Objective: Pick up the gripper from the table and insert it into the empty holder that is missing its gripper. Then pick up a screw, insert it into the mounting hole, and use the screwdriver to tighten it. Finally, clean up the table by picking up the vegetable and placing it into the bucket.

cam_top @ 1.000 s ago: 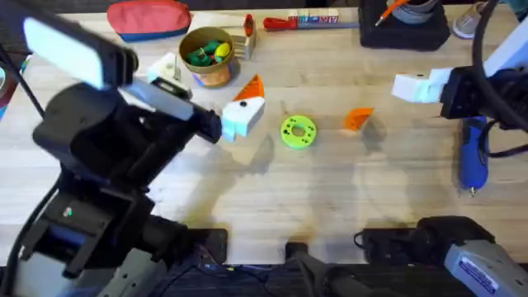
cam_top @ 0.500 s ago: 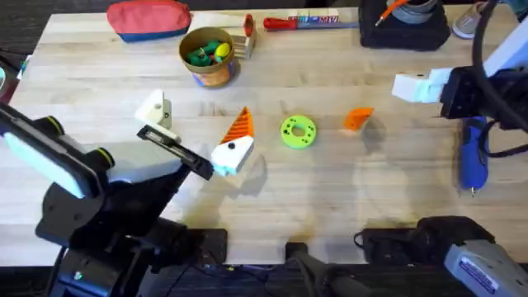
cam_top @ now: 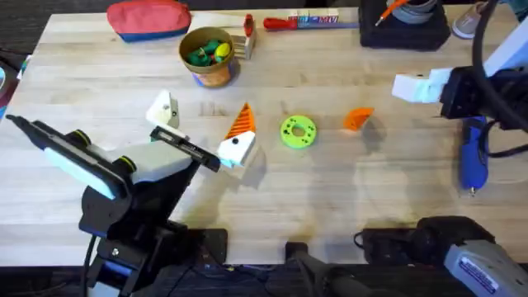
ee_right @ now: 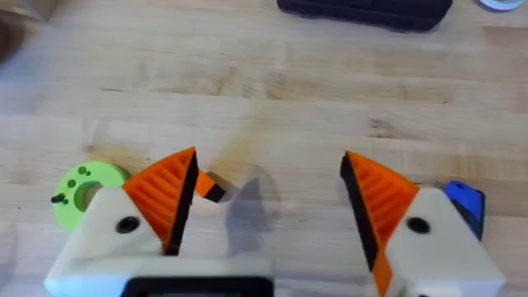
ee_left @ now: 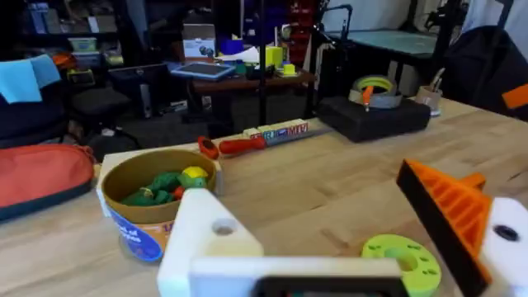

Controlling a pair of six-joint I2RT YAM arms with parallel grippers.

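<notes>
The loose orange gripper (cam_top: pixel 356 119) lies on the table (cam_top: pixel 330 190) right of a lime-green disc (cam_top: pixel 298 131); it also peeks between the right fingers as the orange gripper (ee_right: pixel 210 188). My left gripper (cam_top: pixel 200 128) is open and low over the table. One of its fingers is the plain white holder (cam_top: pixel 163 109) (ee_left: pixel 210 235); the other carries an orange ribbed fin (cam_top: pixel 240 124) (ee_left: pixel 450 216). My right gripper (cam_top: pixel 415 87) (ee_right: pixel 268 198) hovers open at the right, both pads orange. The blue screwdriver (cam_top: pixel 473 154) (ee_right: pixel 466 202) lies below it. The bucket (cam_top: pixel 208 54) (ee_left: pixel 157 198) holds green and yellow toy vegetables. No screw can be made out.
A red pouch (cam_top: pixel 148 18) and a red-handled tool (cam_top: pixel 289 22) lie along the far edge. A black box (cam_top: pixel 404 29) stands at the back right. The lime-green disc (ee_right: pixel 82 191) (ee_left: pixel 402 256) sits mid-table.
The left arm has come down from close under the camera to low over the table, and its fingers have stayed wide apart. The right arm has not moved.
</notes>
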